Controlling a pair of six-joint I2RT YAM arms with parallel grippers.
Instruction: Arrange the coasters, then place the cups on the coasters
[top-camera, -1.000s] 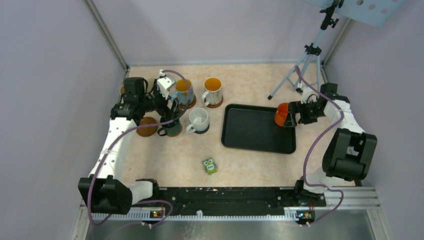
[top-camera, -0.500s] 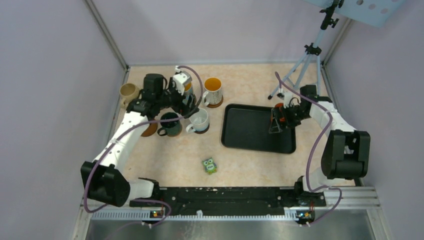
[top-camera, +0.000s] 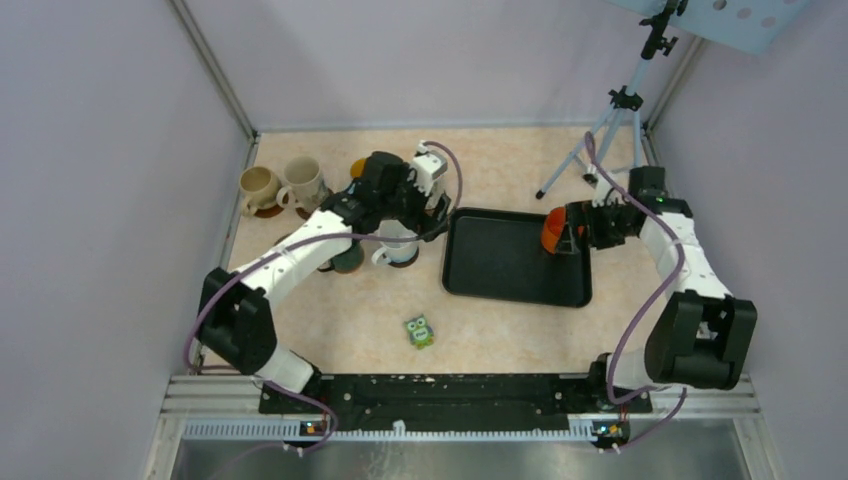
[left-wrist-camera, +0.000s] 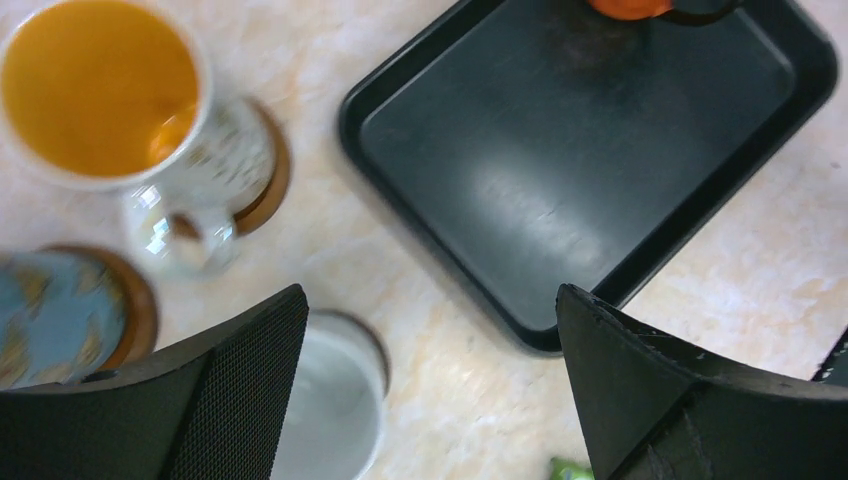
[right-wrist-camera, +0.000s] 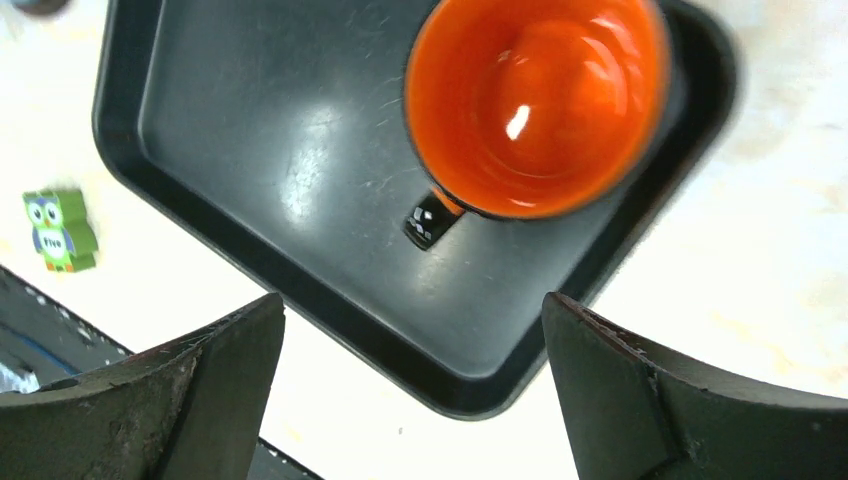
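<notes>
A small orange-red cup (right-wrist-camera: 535, 100) with a black handle stands in the black tray's (right-wrist-camera: 300, 130) corner, also seen as the orange cup (top-camera: 553, 230) from above. My right gripper (right-wrist-camera: 412, 305) hangs open above the tray's edge, just short of that cup. My left gripper (left-wrist-camera: 430, 300) is open and empty over the table between a plain white cup (left-wrist-camera: 335, 400) and the tray (left-wrist-camera: 600, 150). An orange-inside cup (left-wrist-camera: 100, 90) sits on a brown coaster (left-wrist-camera: 270, 185). A blue patterned cup (left-wrist-camera: 55, 310) sits on another coaster (left-wrist-camera: 140, 310). Two beige cups (top-camera: 258, 185) (top-camera: 303, 180) stand at the back left.
A dark green cup (top-camera: 347, 260) shows partly under my left arm. A small green owl figure (top-camera: 419, 332) lies near the table's front. A tripod (top-camera: 600, 130) stands at the back right. Walls close in on the left, back and right.
My left arm has swung right, from the back-left cups to the gap beside the tray, uncovering two beige cups. My right gripper shifted slightly near the orange cup.
</notes>
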